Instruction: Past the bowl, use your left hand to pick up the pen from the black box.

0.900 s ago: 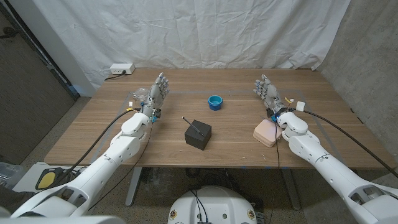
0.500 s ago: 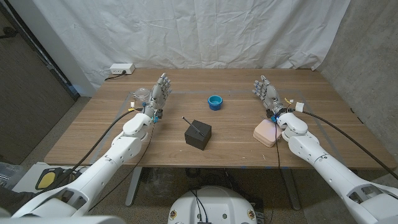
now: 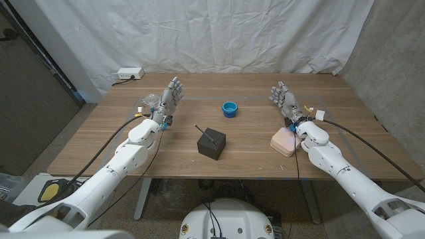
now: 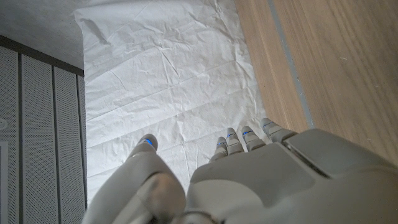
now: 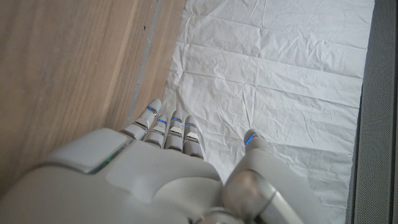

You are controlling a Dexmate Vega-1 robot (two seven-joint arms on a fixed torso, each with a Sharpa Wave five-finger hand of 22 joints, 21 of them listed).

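Wooden table (image 3: 252, 143) spans the frame center. On it: black box (image 3: 211, 143) at center, blue bowl (image 3: 230, 107) just above, pink block (image 3: 284, 141) at right, clear plastic item (image 3: 147, 102) at upper left, white power strip (image 3: 129, 74) at the far upper-left corner.

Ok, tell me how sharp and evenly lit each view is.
Head view: sharp, evenly lit; the pen on the black box and the blue bowl read clearly, shadows soft. Left wrist view: the left hand up close looks soft, the backdrop crisp. Right wrist view: the same for the right hand; no glare.
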